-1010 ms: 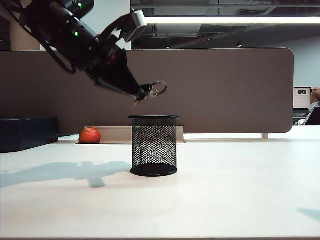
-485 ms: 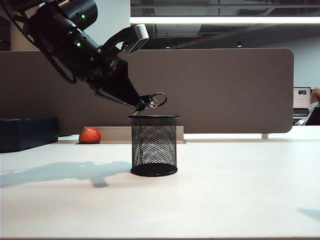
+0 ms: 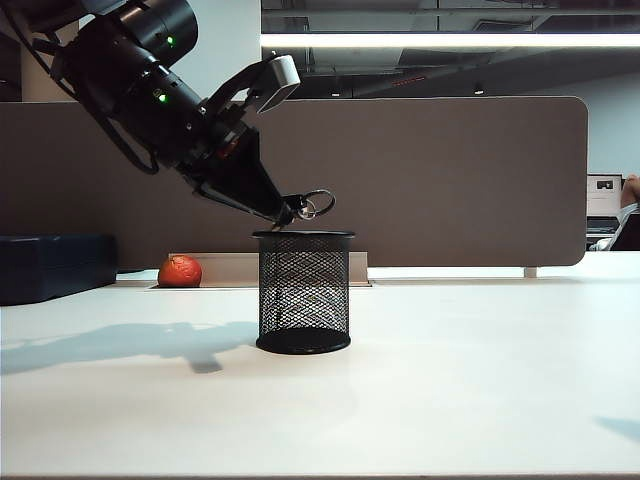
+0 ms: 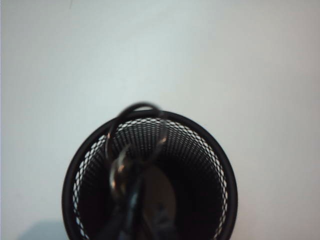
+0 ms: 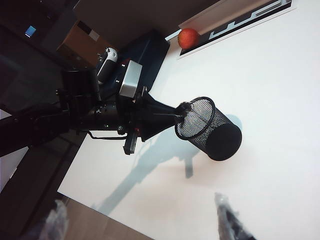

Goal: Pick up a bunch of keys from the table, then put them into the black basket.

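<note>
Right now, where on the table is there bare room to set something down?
Bare: table right of the black basket and in front. Crowded: over the basket, left end effector with bunch of keys; behind-left, orange fruit, blue box.

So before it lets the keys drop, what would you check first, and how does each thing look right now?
1. Bunch of keys at the left pincer: ok, the ring still pokes out from its tip.
2. Keys over the mouth of the black basket: ok, the left wrist view looks straight down into it.
3. Basket upright on the table: ok.
4. Pincer clear of the basket rim: cannot tell, they sit very close.
5. Orange fruit out of the way: ok, far behind.
6. Right pincer away from the drop: ok, it hangs open, apart from the basket.
</note>
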You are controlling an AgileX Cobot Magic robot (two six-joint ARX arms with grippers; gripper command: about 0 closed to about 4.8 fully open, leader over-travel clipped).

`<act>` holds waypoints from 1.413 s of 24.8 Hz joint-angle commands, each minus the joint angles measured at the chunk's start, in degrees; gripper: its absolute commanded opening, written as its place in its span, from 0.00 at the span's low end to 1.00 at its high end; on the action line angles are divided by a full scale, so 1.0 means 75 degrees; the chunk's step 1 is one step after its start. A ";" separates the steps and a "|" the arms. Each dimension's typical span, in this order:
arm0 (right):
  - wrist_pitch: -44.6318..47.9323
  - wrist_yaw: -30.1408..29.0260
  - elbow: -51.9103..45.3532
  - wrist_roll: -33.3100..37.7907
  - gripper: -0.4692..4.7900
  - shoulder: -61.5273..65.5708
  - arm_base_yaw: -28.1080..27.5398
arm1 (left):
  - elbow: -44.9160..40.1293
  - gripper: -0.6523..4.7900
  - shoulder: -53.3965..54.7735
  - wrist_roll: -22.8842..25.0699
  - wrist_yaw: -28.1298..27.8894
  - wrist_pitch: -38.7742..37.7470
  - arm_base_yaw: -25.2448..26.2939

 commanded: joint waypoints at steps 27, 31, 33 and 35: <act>0.0423 0.1679 0.0047 -0.1492 0.44 -0.0017 0.0003 | 0.0035 0.13 -0.1489 0.0006 -0.3599 0.2049 -0.0006; 0.0425 0.2189 0.0047 -0.1868 0.28 -0.0017 0.0003 | 0.0035 0.11 -0.1970 0.0003 -0.4255 0.1999 0.0178; 0.0425 0.2451 0.0047 -0.2130 0.15 -0.0017 0.0003 | 0.0035 0.11 -0.2186 -0.0012 -0.4255 0.1938 0.0286; 0.0434 0.2774 0.0047 -0.2483 0.07 -0.0017 0.0000 | 0.0035 0.11 -0.2433 -0.0271 -0.4255 0.1845 0.0452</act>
